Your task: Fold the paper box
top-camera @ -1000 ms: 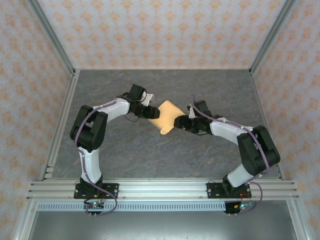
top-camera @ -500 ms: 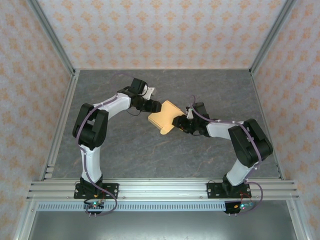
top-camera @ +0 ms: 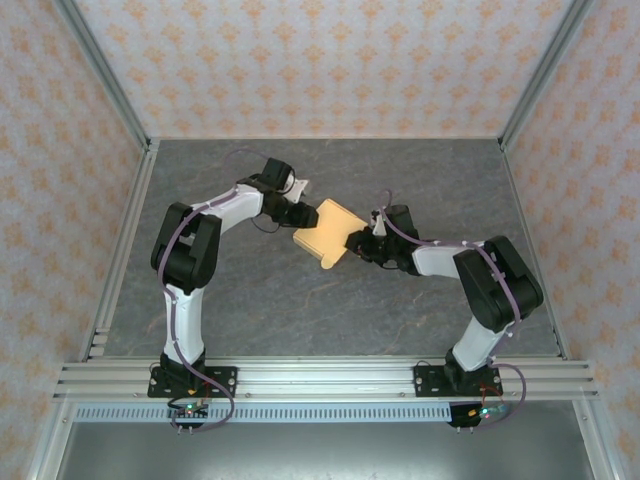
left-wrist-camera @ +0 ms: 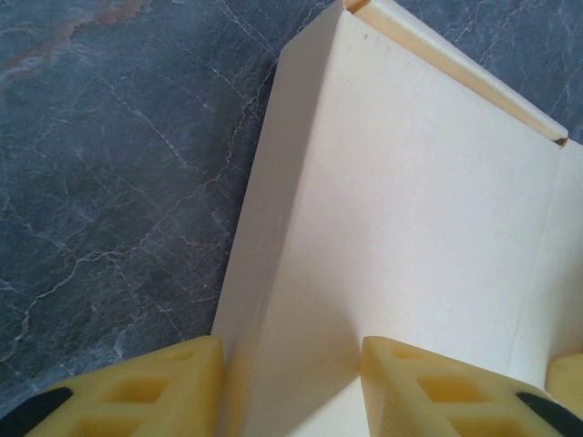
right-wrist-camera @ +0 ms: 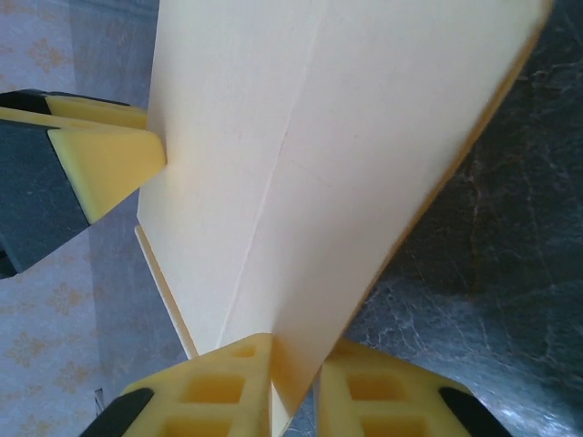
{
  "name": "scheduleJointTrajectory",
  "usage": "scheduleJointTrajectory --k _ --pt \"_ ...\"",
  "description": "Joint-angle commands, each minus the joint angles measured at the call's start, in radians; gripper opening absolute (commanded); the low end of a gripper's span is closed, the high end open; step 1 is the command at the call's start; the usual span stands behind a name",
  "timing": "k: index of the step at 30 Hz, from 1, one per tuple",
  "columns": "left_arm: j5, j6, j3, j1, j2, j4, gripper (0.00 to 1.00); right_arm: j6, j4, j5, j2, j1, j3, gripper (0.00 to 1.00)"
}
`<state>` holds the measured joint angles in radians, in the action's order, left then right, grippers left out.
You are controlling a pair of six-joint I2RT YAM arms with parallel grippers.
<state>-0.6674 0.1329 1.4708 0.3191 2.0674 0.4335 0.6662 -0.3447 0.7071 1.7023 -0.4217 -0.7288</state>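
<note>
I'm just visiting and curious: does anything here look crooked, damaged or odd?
Nothing looks torn or spilled. The paper box is only half folded and sits at a slant: the right gripper pinches one edge, the left gripper straddles a raised side wall.

Clamped on the bottom edge of the paper box [right-wrist-camera: 346, 137] with the right gripper [right-wrist-camera: 296, 355], yellow fingers tight on either side of the thin card. Cream-tan, tilted, creased from the grip up toward the top. Touched at its left edge by a separate yellow fingertip [right-wrist-camera: 109, 164]. Beyond, dark marbled table [right-wrist-camera: 510, 255] right, patterned wall [right-wrist-camera: 46, 300] left.
</note>
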Motion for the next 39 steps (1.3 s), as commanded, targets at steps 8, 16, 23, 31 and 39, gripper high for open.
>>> scheduleJointTrajectory --k 8,16,23,31,39 --pt "-0.11 0.072 -0.063 -0.017 -0.01 -0.049 0.41 0.046 -0.151 0.029 -0.004 0.018 0.038 0.07" --pt "-0.191 0.113 -0.12 -0.018 -0.026 -0.091 0.39 0.065 -0.181 0.041 -0.034 0.019 0.045 0.04" --pt "-0.225 0.146 -0.169 -0.017 -0.035 -0.133 0.37 0.07 -0.178 0.035 -0.084 0.019 0.049 0.02" --pt "-0.239 0.148 -0.182 -0.009 -0.027 -0.139 0.37 0.089 -0.177 0.039 -0.116 0.018 0.045 0.01" --pt "-0.239 0.132 -0.185 0.001 -0.021 -0.124 0.4 0.075 -0.127 0.024 -0.161 0.019 0.037 0.01"
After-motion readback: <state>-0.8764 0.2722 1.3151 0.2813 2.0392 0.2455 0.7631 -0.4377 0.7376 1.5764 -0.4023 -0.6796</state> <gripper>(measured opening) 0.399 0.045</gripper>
